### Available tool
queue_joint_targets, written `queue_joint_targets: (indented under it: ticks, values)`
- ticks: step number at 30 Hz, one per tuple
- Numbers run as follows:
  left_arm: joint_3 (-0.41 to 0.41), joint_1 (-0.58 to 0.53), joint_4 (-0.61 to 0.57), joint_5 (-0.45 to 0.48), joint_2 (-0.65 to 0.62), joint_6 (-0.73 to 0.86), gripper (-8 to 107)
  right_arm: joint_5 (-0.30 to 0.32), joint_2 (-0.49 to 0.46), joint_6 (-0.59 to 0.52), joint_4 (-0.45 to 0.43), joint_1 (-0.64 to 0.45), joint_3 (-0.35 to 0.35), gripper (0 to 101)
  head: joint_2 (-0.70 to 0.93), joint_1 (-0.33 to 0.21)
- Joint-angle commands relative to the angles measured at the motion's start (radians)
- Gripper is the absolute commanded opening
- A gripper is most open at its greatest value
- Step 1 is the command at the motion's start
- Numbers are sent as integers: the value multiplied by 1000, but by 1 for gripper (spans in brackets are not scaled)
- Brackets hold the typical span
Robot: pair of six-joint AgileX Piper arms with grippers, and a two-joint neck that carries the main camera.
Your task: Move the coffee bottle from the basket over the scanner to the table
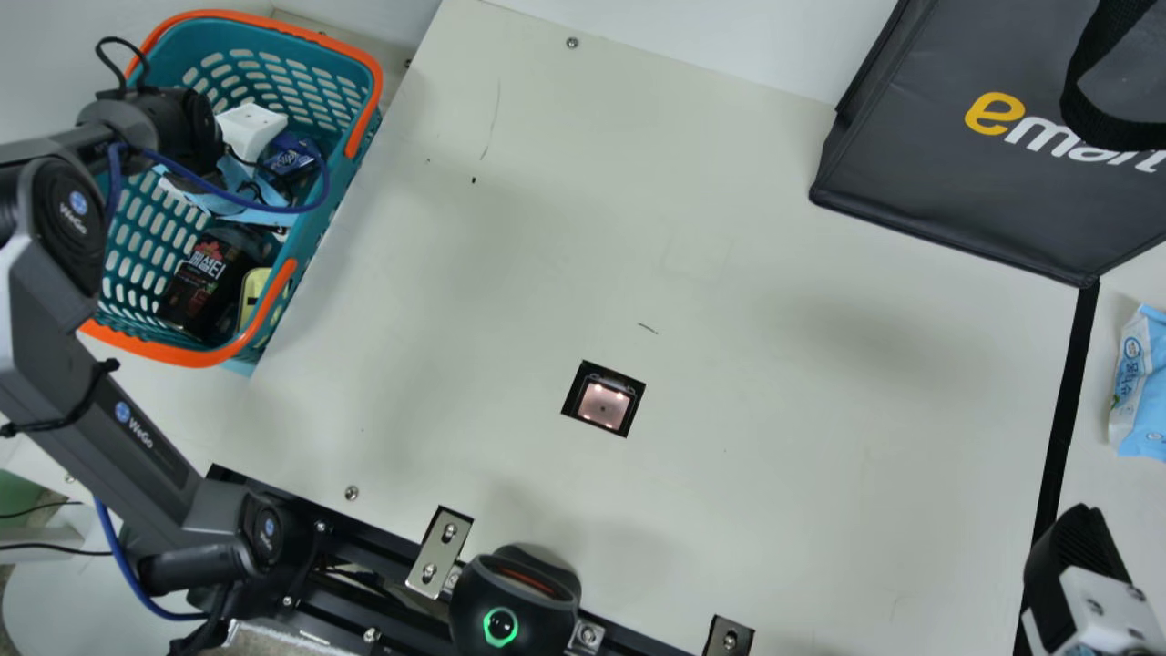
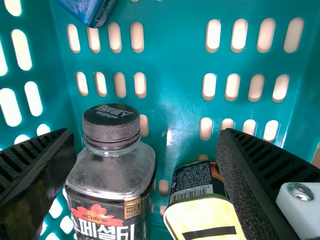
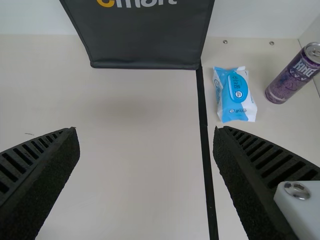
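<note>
Left wrist view first: the left hand (image 2: 147, 137) is released, its two ribbed fingers spread wide above the coffee bottle (image 2: 110, 185), which sits nearer one of them; whether they touch it I can't tell. The bottle is in the basket (image 2: 175, 60), beside a yellow-lidded tin (image 2: 205, 220). It looks like stiff plastic, see-through at the shoulder, so probably fairly light for its bulk and unlikely to break, though its smooth, rounded shoulder could slide out of a pinch. Better to take it low, around the labelled body, with the pads on opposite sides; the ridged cap (image 2: 111, 125) offers grip too, but the body would probably swing beneath it. The tin is close enough to snag a finger going down. Farther out, the main view has the scanner (image 1: 603, 404) set in the cream tabletop (image 1: 729, 510). Beyond that, the right hand (image 3: 146, 131) is also released, fingers apart.
</note>
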Motion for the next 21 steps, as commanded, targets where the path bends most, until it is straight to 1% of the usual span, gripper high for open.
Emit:
queue_joint_targets:
  ticks: [1, 10, 21]
  values:
    - [-6, 2, -1, -1, 2, 11, 90, 0, 0, 0, 0, 0, 0, 95, 4, -29]
    - [-29, 12, -5, -6, 29, 52, 90, 0, 0, 0, 0, 0, 0, 95, 4, -29]
    - [-38, 25, -8, -15, 61, 88, 90, -1, 0, 0, 0, 0, 0, 95, 4, -29]
